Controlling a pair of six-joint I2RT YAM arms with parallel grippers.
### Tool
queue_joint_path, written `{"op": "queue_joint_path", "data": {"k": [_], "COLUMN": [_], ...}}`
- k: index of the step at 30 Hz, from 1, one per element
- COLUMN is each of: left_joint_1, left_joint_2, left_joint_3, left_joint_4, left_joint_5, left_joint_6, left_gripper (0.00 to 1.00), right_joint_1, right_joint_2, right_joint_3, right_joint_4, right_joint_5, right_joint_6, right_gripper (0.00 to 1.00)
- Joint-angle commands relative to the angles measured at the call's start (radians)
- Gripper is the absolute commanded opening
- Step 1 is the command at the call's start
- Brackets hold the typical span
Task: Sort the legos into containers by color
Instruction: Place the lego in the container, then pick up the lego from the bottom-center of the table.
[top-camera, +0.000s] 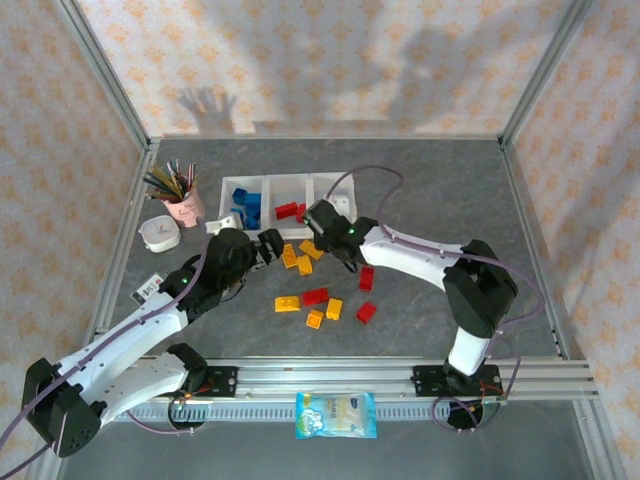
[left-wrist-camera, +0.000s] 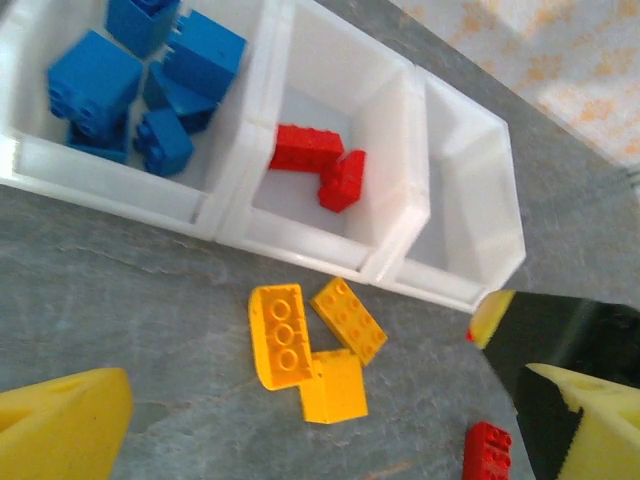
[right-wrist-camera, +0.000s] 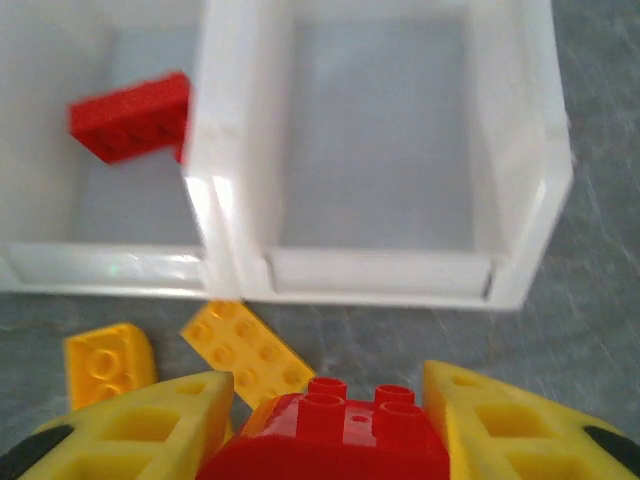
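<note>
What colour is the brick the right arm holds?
Red; the small studded plastic brick shows best in the right wrist view.

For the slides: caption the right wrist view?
Right fingers grip a red lego, facing the empty bin.

Grey stone-look tabletop (top-camera: 430, 180) inside pale floral-patterned walls (top-camera: 330, 60), aluminium frame posts (top-camera: 108, 75), soft shadows (top-camera: 207, 108).

The grey, stone-patterned table (top-camera: 430, 200) carries a row of three joined white bins (top-camera: 290, 178) toward its far side. A pink pencil cup (top-camera: 185, 208) and a small round white dish (top-camera: 160, 234) stand to their left. Three yellow bricks (top-camera: 289, 256) lie just in front of the bins (two touching), three more sit mid-table, and three red bricks (top-camera: 316, 296) are scattered among them.
</note>
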Motion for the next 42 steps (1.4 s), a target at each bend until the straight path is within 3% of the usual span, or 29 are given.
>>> {"op": "queue_joint_path", "data": {"k": [1, 12, 19, 32, 42], "left_joint_1": [0.064, 0.214, 0.222, 0.223, 0.218], "left_joint_2": [-0.029, 0.021, 0.038, 0.013, -0.027], "left_joint_3": [0.025, 0.035, 0.026, 0.026, 0.007], "left_joint_4": [-0.068, -0.05, -0.032, -0.041, -0.046], "left_joint_5": [-0.002, 0.053, 0.063, 0.085, 0.166], "left_joint_6": [0.048, 0.103, 0.095, 0.089, 0.092], "left_gripper": [0.99, 0.99, 0.99, 0.99, 0.99], "right_joint_1": [-0.001, -0.004, -0.014, -0.015, -0.016], "right_joint_2": [0.074, 0.428, 0.519, 0.403, 0.138], "right_joint_3": [0.122, 0.538, 0.619, 0.585, 0.274], "right_joint_4": [0.043, 0.01, 0.001, 0.001, 0.005], "right_joint_5": [-0.021, -0.055, -0.077, -0.119, -0.162], "right_joint_6": [-0.098, -0.243, -0.262, -0.279, -0.214], "right_gripper": [0.46, 0.46, 0.52, 0.65, 0.72]}}
